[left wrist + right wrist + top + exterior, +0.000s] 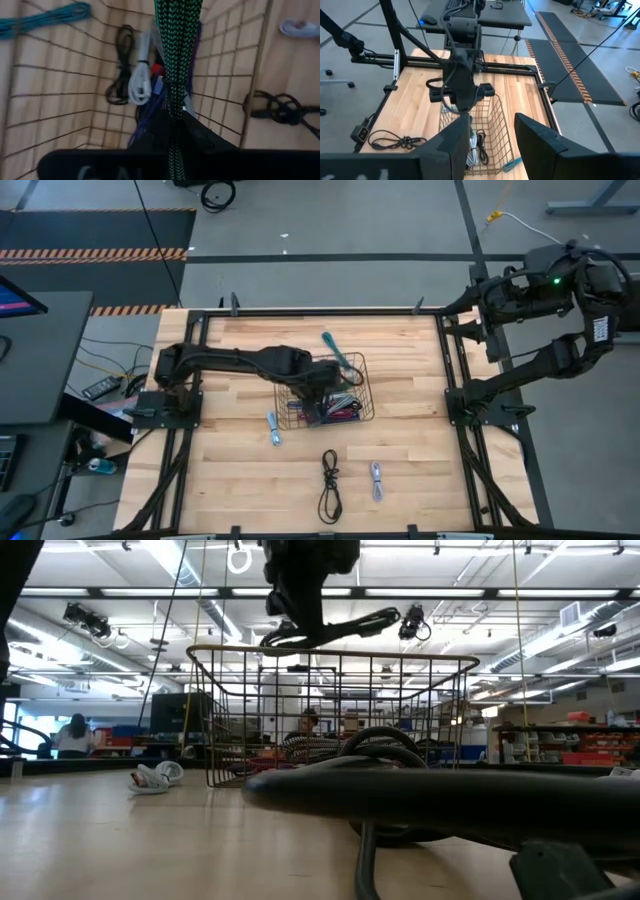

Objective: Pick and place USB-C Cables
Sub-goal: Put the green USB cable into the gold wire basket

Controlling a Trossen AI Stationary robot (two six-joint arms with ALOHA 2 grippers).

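My left gripper (175, 122) is over the dark wire basket (350, 363), shut on a green-and-black braided cable bundle (177, 45). The low view shows that gripper (300, 610) above the basket rim (330, 658). Inside the basket lie a black bundle (121, 65), a white one (140, 77) and purple ones (150, 112). A teal cable (335, 350) lies on the table at the basket's far side. On the table lie a pale bundle (274, 427), a black cable (330, 485) and a blue-grey bundle (376, 478). My right gripper (492, 145) is open, parked beyond the table's right edge. My left gripper pinches the green braided bundle between its two fingers, coming from above and pointing down into the basket. The fingers sit on the bundle's strands (175, 107) beside a tie. The bundle (335, 630) is lifted clear, above the basket's rim.
The basket stands mid-table, slightly toward the far side. Bare wood lies to its left and right and along the near edge around the loose cables. The black cable (420, 795) lies close in front of the low camera. People are in the room beyond the table.
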